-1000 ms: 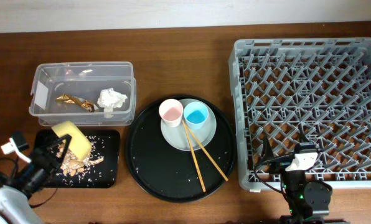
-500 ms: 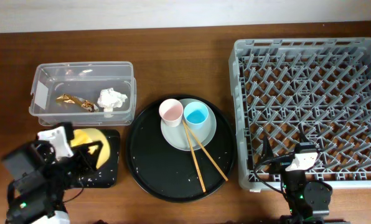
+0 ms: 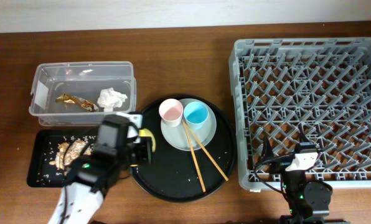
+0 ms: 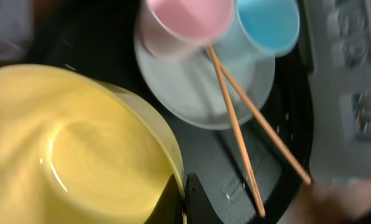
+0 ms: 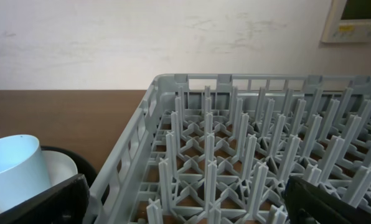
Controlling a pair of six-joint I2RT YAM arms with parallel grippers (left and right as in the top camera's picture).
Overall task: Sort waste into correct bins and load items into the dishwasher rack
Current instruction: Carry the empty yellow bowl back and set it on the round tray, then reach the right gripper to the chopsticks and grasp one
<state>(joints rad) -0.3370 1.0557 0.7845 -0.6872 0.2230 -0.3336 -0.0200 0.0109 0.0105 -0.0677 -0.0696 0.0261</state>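
Closed on the rim of the bowl (image 3: pixel 145 133), the left end effector (image 3: pixel 143 148) hangs over the left edge of the round tray (image 3: pixel 167 177) in the overhead view. Only a yellow sliver of the bowl shows past the arm. To the left lies the black tray (image 3: pixel 39 177) with scraps (image 3: pixel 70 152). Behind it the tub (image 3: pixel 79 64) holds the wrapper (image 3: pixel 73 99) and the tissue (image 3: pixel 112 98). On the round tray, the plate (image 3: pixel 182 140) carries the pink cup (image 3: pixel 171 112) and the blue cup (image 3: pixel 196 114). The chopsticks (image 3: pixel 201 155) slant from the plate onto the tray. The rack (image 3: pixel 310 93) stands to the right with no dishes in it. The bench (image 3: pixel 173 50) is dark brown wood, with a pale wall along the top.

In the left wrist view, the bowl fills the lower left and two dark fingers pinch its rim. The cups, plate and chopsticks lie beyond, blurred. The bowl looks light, stiff and glossy, so probably slippery. The rim is the sensible hold, though a pinch on one edge may let it swing.

In the right wrist view, the right end effector (image 5: pixel 185 211) sits at the rack's near corner. Its fingers are spread wide and hold nothing. Grey pegs stand ahead, and the blue cup is at the left. Behind is a plain plaster wall with a small panel (image 5: pixel 356 18).
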